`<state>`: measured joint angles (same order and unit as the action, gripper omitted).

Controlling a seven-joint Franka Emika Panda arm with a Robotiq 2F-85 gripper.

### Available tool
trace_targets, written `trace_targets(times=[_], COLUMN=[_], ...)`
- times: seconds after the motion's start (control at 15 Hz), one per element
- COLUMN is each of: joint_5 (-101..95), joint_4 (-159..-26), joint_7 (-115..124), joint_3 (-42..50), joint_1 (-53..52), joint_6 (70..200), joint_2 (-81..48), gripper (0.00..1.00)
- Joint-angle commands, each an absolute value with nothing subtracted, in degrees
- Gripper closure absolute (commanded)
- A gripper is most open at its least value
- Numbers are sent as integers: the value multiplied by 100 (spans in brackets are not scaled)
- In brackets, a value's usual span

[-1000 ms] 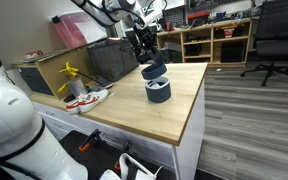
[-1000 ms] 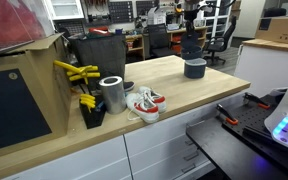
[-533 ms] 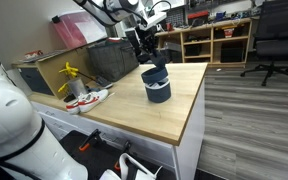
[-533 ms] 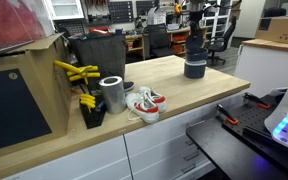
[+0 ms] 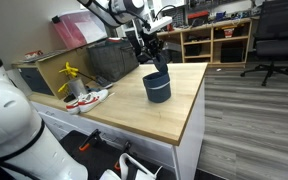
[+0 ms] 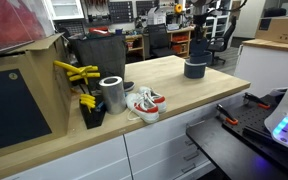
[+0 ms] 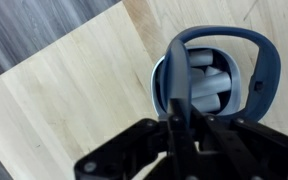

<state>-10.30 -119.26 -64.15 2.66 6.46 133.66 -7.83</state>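
The blue-grey container (image 6: 195, 68) is standing upright at the far right end of the wooden desk (image 6: 174, 85) in an exterior view. It is looking like stiff, smooth plastic, probably light. The thin rim is the best place to take it, though a hold on 1 side may be letting it tilt. The end effector (image 7: 180, 117) is hanging above it, fingers pressed together and pinching the edge of a separate blue-grey part. I am counting 1 container; the pale pieces (image 7: 209, 90) inside are too crowded to count. Well apart, to the near left, are lying 2 shoes (image 6: 144, 103), 1 silver can (image 6: 111, 93) and some yellow tools (image 6: 76, 72).
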Motion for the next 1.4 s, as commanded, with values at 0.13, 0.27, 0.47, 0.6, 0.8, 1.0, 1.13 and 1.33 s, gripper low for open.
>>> trace_targets(times=[0.13,0.27,0.47,0.6,0.8,1.0,1.13,1.33], joint_5=[-534,-490,-497,-507,-552,-608,-614,-623], joint_4=[-11792,-11723,-11603,-11532,-11459,-11384,-11299,-11147], joint_7=[-6653,-6633,-6592,-6570,-6525,-6451,-6423,-6397], joint_3=[202,199,215,221,233,234,217,187], joint_1=[665,663,667,669,667,659,655,649], joint_6=[13319,13327,13358,13367,13389,13400,13380,13397], joint_2=[-809,-817,-856,-899,-997,-1168,-1284,-1447], gripper=[98,98,98,98,98,98,98,98])
